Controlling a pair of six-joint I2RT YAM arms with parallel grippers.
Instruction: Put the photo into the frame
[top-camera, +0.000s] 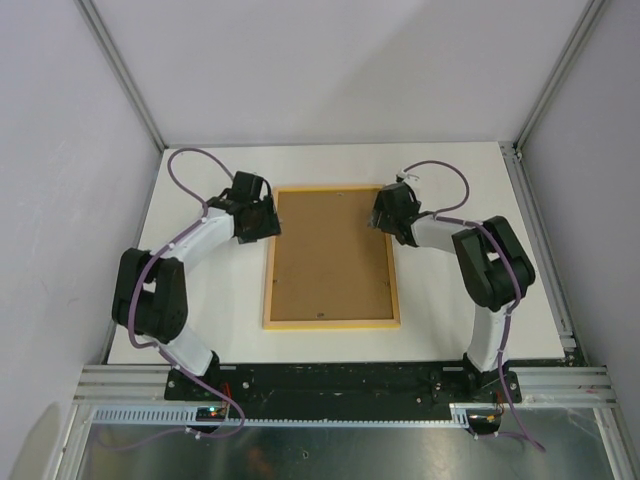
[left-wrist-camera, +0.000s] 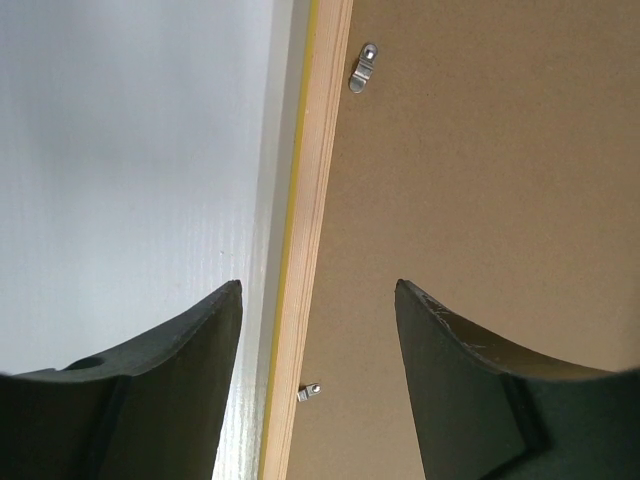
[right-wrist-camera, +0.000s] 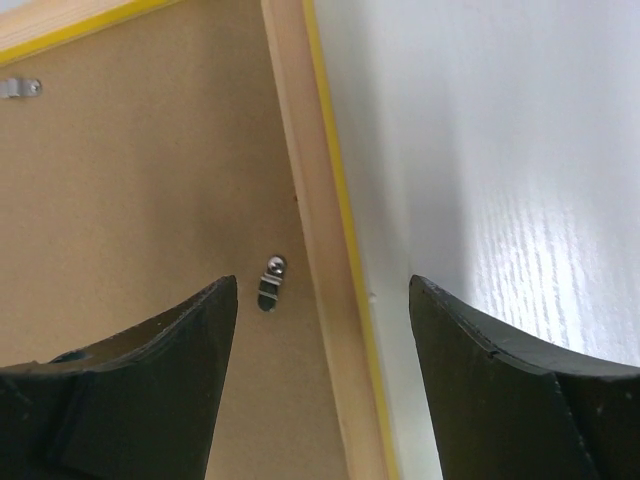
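White table (top-camera: 435, 310) | frame (top-camera: 330, 322) face-down, backing board (top-camera: 330, 255) inside | left gripper (left-wrist-camera: 318, 290), right gripper (right-wrist-camera: 322, 285) released

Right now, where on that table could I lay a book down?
Widest bare table lies beyond the far edge of the frame. Smaller patches sit between its long sides and the left arm and right arm. It is crowded near the far corners, where the left pincer and right pincer hang open over the rails.
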